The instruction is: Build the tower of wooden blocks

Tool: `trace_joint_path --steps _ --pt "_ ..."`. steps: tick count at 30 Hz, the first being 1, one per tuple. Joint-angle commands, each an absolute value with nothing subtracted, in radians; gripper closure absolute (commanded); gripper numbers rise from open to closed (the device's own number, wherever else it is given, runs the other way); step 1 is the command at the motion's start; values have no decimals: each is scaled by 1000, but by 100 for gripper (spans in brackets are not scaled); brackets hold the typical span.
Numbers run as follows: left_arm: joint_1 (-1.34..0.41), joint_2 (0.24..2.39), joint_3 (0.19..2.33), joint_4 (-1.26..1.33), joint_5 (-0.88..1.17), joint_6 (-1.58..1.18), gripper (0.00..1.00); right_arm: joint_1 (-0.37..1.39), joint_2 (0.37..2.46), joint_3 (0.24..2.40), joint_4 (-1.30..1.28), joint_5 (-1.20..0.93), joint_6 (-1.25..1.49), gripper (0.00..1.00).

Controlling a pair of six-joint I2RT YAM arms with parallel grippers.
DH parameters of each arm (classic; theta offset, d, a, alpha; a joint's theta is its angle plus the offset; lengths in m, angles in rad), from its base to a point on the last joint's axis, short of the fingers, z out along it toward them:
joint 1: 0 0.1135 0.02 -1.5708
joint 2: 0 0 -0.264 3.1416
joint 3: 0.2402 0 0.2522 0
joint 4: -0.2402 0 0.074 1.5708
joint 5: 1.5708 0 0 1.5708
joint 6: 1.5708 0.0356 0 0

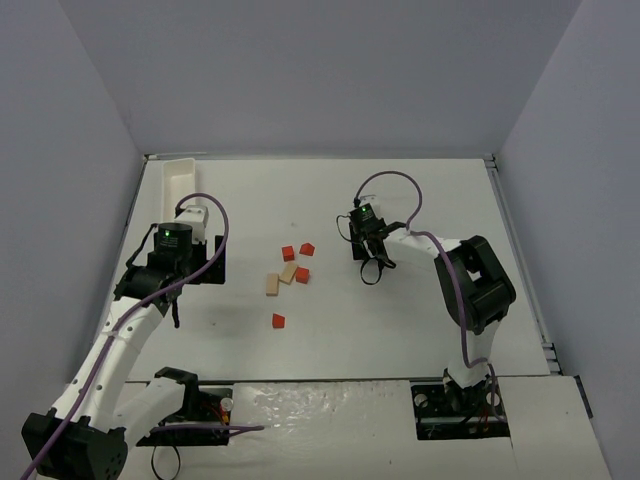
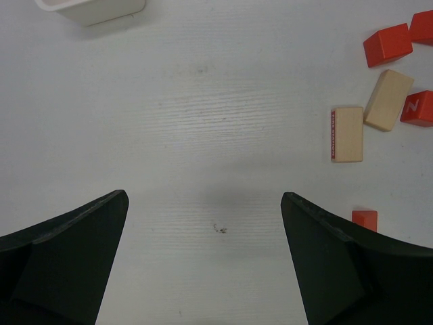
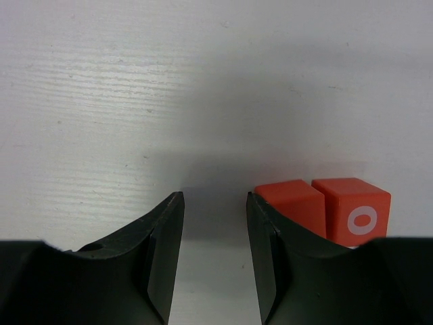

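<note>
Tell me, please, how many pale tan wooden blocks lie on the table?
2. One tan block lies beside the red wooden cubes; the other tan block sits left of it. None looks hidden.

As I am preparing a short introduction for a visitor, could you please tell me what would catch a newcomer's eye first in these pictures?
The bright red blocks and two pale tan pieces lie scattered in the middle of the table, with no tower built yet. The left pincer gapes wide over bare tabletop, while the right pincer, narrowly parted and empty, sits just beside two of the red blocks.
</note>
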State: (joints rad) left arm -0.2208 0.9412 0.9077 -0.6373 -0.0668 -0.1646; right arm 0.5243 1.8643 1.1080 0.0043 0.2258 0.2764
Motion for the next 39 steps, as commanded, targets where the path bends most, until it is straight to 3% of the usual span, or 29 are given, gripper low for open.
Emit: trace_joint_path --steps 1,28,39 --pt "-220 946 934 -588 -56 -156 5 519 1873 1157 40 281 311 61" --pt "-221 947 933 -588 -57 -155 5 503 1860 1154 41 288 322 61" --pt "-221 947 934 -588 -56 -156 5 568 1705 1174 40 201 246 60"
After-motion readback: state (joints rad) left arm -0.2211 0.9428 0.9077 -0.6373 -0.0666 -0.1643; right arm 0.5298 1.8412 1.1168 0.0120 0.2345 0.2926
